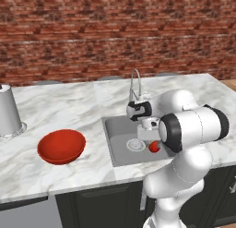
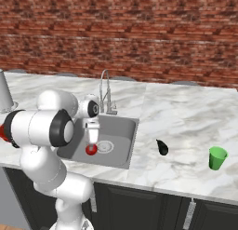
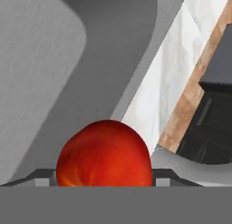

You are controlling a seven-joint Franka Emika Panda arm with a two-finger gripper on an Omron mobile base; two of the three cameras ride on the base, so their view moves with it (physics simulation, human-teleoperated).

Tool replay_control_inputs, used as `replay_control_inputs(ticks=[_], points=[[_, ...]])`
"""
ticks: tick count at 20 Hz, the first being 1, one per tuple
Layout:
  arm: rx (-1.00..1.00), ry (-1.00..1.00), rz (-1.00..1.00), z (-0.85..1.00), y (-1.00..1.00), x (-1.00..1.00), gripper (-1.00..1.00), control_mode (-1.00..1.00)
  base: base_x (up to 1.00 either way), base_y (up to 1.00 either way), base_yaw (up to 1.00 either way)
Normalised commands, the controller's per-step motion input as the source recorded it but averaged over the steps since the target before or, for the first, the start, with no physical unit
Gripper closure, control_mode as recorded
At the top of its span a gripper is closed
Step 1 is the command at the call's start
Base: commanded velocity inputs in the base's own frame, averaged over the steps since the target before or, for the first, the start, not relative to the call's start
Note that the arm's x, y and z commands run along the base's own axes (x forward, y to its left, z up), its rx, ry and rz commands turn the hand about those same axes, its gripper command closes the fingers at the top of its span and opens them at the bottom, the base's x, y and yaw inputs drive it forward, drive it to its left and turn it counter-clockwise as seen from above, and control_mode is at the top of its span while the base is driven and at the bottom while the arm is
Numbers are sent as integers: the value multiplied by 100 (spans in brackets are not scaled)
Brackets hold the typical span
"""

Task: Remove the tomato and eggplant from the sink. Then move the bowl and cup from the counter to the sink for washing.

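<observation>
Tomato up close between the claw's tips, lifted above the sink.
From the hand, it bulges red at the bottom edge, the tips barely peeking either side, gripping it. Left base: claw raised above the sink, tomato mostly in view beside the arm; bowl waits on the desk. Right base: eggplant already out, green cup beyond. Tomato removal is under way, I'd say; next comes carrying it out to the counter.
</observation>
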Motion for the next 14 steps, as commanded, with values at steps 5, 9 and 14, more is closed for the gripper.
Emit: replay_control_inputs(ticks=[5, 9, 14], points=[[0, 1, 23, 10, -23, -31, 100, -100, 0, 0, 0], [0, 0, 23, 8, -27, -27, 100, -100, 0, 0, 0], [0, 0, 22, 10, -29, -20, 100, -100, 0, 0, 0]])
